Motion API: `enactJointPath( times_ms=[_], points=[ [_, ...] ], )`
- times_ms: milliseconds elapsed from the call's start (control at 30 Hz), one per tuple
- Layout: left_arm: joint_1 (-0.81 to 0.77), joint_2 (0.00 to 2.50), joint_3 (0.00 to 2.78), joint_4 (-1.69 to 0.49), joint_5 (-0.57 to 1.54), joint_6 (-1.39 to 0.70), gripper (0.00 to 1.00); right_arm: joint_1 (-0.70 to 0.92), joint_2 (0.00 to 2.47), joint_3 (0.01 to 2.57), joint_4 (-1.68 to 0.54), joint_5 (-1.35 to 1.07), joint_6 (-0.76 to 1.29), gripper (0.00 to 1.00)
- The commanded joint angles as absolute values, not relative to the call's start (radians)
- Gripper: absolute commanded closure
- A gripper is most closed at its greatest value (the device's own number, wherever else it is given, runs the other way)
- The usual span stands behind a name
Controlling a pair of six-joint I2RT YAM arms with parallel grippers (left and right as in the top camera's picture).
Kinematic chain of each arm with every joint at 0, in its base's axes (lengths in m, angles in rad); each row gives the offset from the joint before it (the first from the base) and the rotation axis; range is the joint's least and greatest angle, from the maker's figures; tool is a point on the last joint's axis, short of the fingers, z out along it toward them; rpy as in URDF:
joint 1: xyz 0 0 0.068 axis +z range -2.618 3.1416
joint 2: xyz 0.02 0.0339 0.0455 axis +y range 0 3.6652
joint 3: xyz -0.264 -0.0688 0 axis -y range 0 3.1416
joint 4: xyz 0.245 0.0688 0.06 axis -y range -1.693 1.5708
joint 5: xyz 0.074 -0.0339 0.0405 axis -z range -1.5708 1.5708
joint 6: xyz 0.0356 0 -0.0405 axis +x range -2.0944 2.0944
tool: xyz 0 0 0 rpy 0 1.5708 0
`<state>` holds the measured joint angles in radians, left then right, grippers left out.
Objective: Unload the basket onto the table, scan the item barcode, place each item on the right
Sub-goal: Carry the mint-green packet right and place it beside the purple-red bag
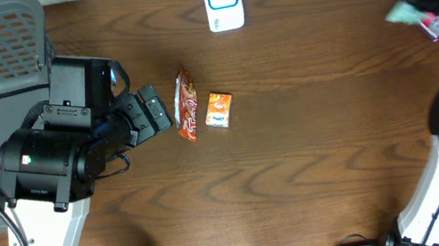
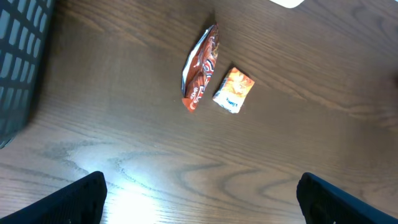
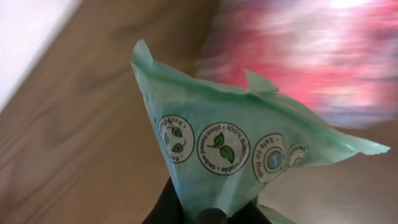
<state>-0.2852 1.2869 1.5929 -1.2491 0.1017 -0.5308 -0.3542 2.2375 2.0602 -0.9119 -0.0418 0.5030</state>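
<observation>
Where right gripper (image 3: 210,213) pinches, green packet (image 3: 236,134) printed "100%"

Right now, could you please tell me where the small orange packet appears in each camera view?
Overhead: the small orange packet lies near the picture's middle, just right of the red snack bag.
Left wrist: the small orange packet lies in the upper middle, again just right of the red snack bag.
Right wrist: not in it; a green packet fills that view.
Shared landmark: the red snack bag, seen in the overhead and left wrist views.
</observation>
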Motion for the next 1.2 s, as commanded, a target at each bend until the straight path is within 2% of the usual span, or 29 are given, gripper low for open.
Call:
enactJointPath(
  times_ms=[0,300,633,700,800,900,967,1033,1100,1167],
  points=[
    [-0.284,1.281,1.599,-1.25,0.096,-0.533,0.02,-0.441,2.199,2.078,-0.958,-0.031,0.549,0.99],
    [-0.284,1.281,1.599,-1.25,0.096,-0.533,0.02,-0.603,2.206,2.02,-0.965,-0.012,0.551,0.99],
    [-0.284,1.281,1.599,-1.25,0.096,-0.533,0.02,-0.598,2.207,1.813,-0.719,-0.006,0.607,0.99],
    [-0.284,1.281,1.599,-1.25,0.096,-0.533,0.02,-0.594,2.207,1.775,-0.673,-0.01,0.617,0.95],
    [-0.284,1.281,1.599,-1.25,0.096,-0.533,0.02,-0.582,2.207,1.74,-0.628,-0.015,0.636,0.94],
    [-0.284,1.281,1.599,-1.25,0.096,-0.533,0.02,-0.56,2.207,1.713,-0.562,-0.097,0.636,0.9],
    [-0.284,1.281,1.599,-1.25,0.096,-0.533,0.02,-0.544,2.207,1.71,-0.552,-0.149,0.657,0.91],
    [-0.284,1.281,1.599,-1.25,0.096,-0.533,0.02,-0.526,2.206,1.712,-0.551,-0.15,0.704,0.87],
    [-0.284,1.281,1.599,-1.25,0.096,-0.533,0.02,-0.514,2.204,1.724,-0.554,-0.163,0.706,0.75],
    [-0.284,1.281,1.599,-1.25,0.096,-0.533,0.02,-0.511,2.198,1.742,-0.571,-0.164,0.706,0.71]
  ],
)
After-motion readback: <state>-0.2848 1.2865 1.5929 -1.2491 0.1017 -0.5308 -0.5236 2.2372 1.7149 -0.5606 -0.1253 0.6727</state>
